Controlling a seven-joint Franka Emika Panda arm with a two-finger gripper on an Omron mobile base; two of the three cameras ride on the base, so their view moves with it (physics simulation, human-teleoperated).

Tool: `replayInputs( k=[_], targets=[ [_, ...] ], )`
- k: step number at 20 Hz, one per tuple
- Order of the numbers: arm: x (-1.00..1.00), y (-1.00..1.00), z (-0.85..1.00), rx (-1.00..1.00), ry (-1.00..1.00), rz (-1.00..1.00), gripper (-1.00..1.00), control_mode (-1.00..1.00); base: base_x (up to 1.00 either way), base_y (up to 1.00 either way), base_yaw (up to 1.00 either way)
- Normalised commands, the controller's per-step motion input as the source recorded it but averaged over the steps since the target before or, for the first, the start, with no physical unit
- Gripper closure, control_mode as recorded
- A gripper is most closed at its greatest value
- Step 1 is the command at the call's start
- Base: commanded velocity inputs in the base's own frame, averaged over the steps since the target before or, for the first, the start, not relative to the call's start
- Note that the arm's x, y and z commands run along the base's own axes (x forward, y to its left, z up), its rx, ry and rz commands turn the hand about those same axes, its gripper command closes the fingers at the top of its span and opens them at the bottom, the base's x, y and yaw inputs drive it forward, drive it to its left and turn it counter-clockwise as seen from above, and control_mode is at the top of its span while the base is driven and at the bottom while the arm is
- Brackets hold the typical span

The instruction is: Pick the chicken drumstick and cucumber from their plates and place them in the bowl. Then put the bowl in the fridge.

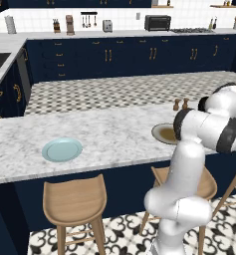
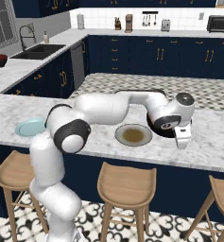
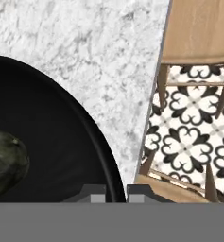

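Both plates were bare: the pale blue plate and the grey-beige plate carried nothing. The cucumber lay inside the black bowl on the tabletop; the drumstick could not be made out. The gripper stood at the bowl's rim, fingers narrowly parted astride it. Judged remaining: grasp the bowl and carry it to the fridge.
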Motion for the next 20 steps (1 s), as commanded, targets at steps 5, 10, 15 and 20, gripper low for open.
replayInputs(
  k=[5, 10, 15, 20],
  targets=[
    [-0.78, 1.00, 0.81, -0.12, -0.04, 0.00, 1.00, -1.00, 0.00, 0.00, 0.00],
    [-0.51, 1.00, 0.55, -0.05, 0.07, 0.00, 1.00, -1.00, 0.00, 0.00, 0.00],
    [-0.08, 1.00, 0.53, 0.08, 0.18, -0.01, 1.00, -1.00, 0.00, 0.00, 0.00],
    [-0.16, 1.00, 0.22, 0.14, 0.09, -0.02, 1.00, -1.00, 0.00, 0.00, 0.00]
  ],
)
